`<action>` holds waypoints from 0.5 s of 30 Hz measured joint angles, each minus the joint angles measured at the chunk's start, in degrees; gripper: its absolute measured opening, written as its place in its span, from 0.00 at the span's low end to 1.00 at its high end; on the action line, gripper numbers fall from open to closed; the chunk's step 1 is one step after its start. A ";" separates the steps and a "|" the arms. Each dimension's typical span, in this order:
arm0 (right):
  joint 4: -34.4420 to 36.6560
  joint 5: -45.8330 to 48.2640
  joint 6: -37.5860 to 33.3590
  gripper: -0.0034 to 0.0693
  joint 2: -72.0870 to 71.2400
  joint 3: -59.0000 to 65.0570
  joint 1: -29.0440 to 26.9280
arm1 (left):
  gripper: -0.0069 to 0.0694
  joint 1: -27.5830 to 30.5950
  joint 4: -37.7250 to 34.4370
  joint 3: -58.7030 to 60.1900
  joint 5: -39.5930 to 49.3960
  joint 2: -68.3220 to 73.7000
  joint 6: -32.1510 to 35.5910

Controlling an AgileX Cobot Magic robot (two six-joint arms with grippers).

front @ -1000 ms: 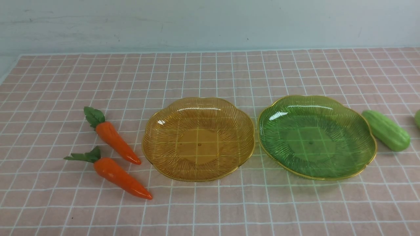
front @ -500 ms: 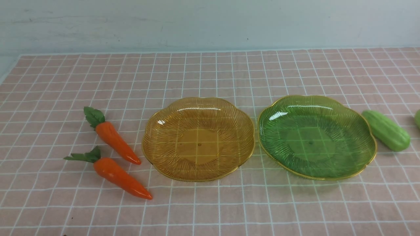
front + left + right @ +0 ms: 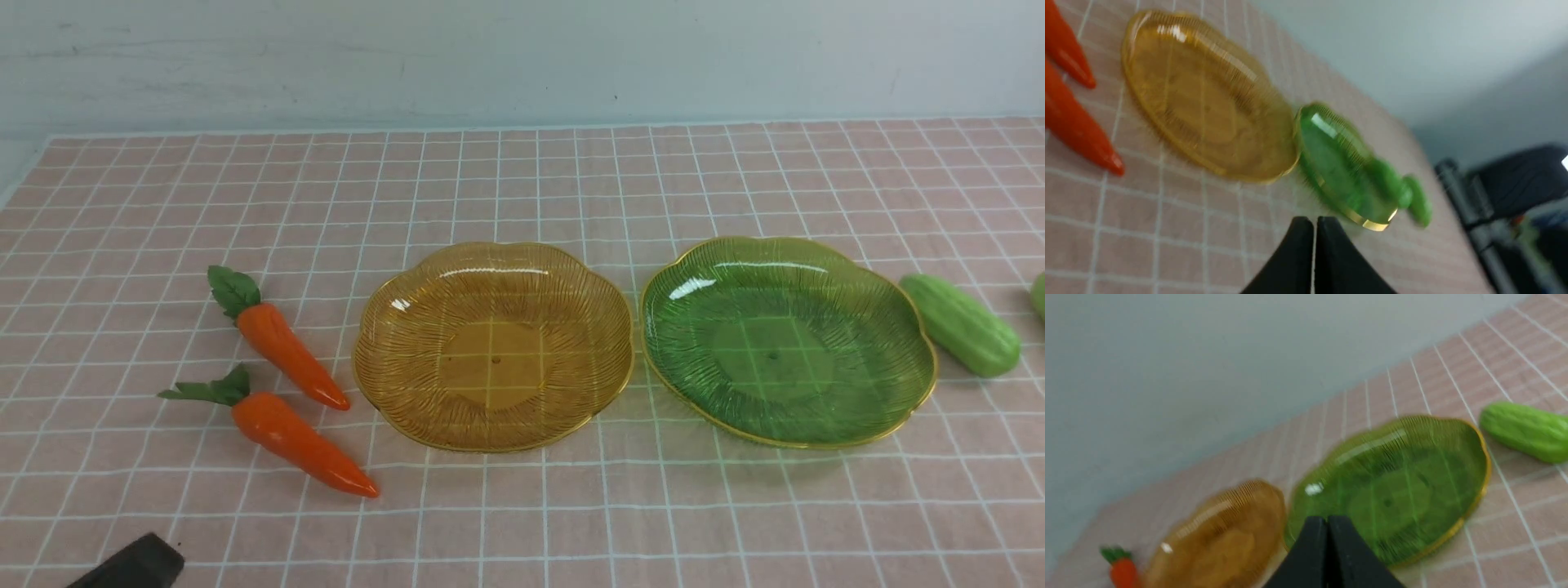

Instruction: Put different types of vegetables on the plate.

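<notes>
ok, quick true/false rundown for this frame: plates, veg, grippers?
1. The amber plate and green plate are both empty. True.
2. One carrot lies on the amber plate. False: the far carrot and near carrot lie on the tablecloth, left of it.
3. The left gripper and right gripper are shut, holding nothing. True.
4. The cucumbers sit between the plates. False: one cucumber lies right of the green plate, the second cucumber beyond it.
</notes>
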 joint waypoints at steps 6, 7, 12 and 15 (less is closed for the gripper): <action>-22.70 5.04 13.20 0.05 23.56 -12.88 0.00 | 0.09 0.00 9.37 -5.36 4.39 14.58 1.07; -26.25 5.80 15.89 0.07 27.74 -14.91 0.00 | 0.09 0.00 9.71 -5.60 4.39 15.56 1.07; -35.14 7.92 20.54 0.22 42.63 -24.08 0.00 | 0.12 0.00 10.77 -5.67 4.45 16.66 1.62; -37.35 8.11 20.73 0.33 48.61 -28.06 0.00 | 0.15 0.00 10.77 -5.67 4.45 16.66 1.69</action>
